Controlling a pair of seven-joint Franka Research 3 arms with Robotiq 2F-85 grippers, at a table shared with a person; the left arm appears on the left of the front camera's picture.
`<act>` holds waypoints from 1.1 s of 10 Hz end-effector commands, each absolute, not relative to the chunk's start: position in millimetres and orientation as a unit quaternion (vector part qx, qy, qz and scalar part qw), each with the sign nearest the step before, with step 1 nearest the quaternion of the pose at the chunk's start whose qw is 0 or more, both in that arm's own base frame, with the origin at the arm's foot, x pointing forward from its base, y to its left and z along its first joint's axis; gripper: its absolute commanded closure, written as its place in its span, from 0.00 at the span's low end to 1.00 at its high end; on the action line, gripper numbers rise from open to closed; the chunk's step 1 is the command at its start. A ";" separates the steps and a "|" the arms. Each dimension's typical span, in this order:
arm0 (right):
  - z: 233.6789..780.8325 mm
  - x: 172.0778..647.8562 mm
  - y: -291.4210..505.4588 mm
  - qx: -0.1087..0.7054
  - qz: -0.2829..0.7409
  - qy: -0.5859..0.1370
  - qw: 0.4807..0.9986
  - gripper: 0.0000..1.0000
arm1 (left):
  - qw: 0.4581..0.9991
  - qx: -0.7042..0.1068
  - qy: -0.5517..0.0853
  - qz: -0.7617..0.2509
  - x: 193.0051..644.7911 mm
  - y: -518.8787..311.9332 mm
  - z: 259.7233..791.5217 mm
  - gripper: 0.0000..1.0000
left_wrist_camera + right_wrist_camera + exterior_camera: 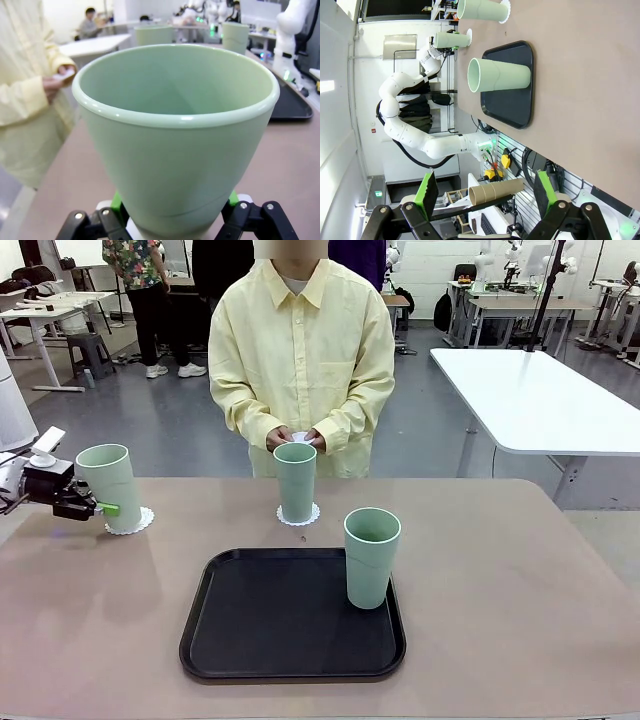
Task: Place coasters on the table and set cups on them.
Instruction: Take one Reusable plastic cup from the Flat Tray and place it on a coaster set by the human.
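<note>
the left pincer (113,508) is clamped low on a cup (106,480) resting on a coaster (143,521) at the left of the table (500,590), while the right pincer (485,192) gapes wide, holding nothing.

place: robotics lab | signs: white worktable (540,400), grey floor (150,430), equipment benches (520,302), white robot arm (435,146)

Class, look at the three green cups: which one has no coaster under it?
The cup on the black tray. The left cup and middle cup each sit on a white coaster.
</note>
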State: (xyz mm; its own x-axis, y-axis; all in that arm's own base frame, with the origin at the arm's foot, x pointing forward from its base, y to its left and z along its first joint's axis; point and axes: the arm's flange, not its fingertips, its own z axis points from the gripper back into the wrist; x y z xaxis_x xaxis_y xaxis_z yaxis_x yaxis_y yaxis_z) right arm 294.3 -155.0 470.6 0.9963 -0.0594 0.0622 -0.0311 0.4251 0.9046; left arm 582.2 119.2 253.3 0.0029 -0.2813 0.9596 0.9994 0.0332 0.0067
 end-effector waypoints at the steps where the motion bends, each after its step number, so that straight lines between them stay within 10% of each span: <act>1: 471.2 294.1 -155.1 0.540 -0.005 -0.044 0.840 0.00 | 0.553 -0.425 -0.441 -0.565 588.4 125.8 254.6 0.17; 11: 471.2 294.1 -155.1 0.540 -0.005 -0.044 0.840 0.00 | 0.556 -0.429 -0.436 -0.563 604.9 127.2 233.8 0.17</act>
